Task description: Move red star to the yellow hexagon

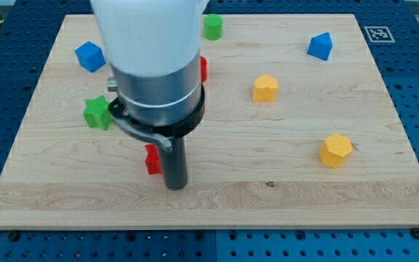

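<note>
While my tip (pixel 175 186) is pressing down on the wooden counter (pixel 282 207), a red block (pixel 152 159) is sitting just beside it on the view's left, touching or nearly touching; the rod is hiding part of it. I am taking this for the red star, though its shape is not showing clearly. A second red block (pixel 204 69) is peeking out above my tip, mostly hidden behind the arm's body, so I cannot rule that one out.

No hand is fitted here: the arm is ending in a bare rod, which is gripping nothing and can only shove.

Two yellow blocks are lying to the view's right of my tip: the lower yellow block (pixel 335 150), well apart and roughly level with it, is looking like the hexagon, while the upper yellow block (pixel 265 87) is sitting higher and nearer. Being on the red block's right, my tip is standing on the wrong side for a rightward push, I judge; it is needing to get round to the block's left.

Open wood is stretching from my tip toward the lower yellow block, with nothing blocking the lane. A green star (pixel 97 113) is waiting up and to the left of my tip, crowding that side slightly, and the counter's bottom edge is running not far below it.
</note>
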